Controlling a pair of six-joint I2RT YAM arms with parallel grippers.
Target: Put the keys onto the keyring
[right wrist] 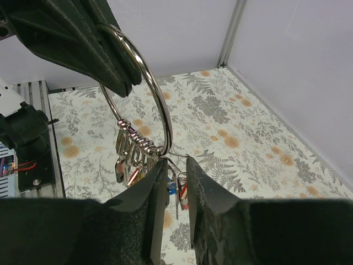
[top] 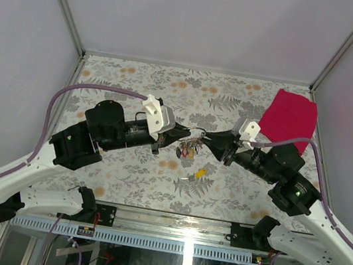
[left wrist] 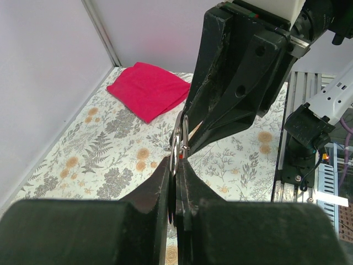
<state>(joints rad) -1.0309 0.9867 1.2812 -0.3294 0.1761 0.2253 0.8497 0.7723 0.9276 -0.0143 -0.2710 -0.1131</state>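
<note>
Right gripper [right wrist: 176, 163] faces keyring [right wrist: 161, 102], whole loop.

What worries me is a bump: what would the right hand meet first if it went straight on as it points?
The keyring, almost at once: it hangs with its keys just ahead of the right hand. Close behind, it seems, is the left hand gripping it.

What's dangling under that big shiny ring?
Small rings and keys hang from the big keyring's lower arc; red and blue heads show. Fingers of the right gripper hide the rest.
</note>
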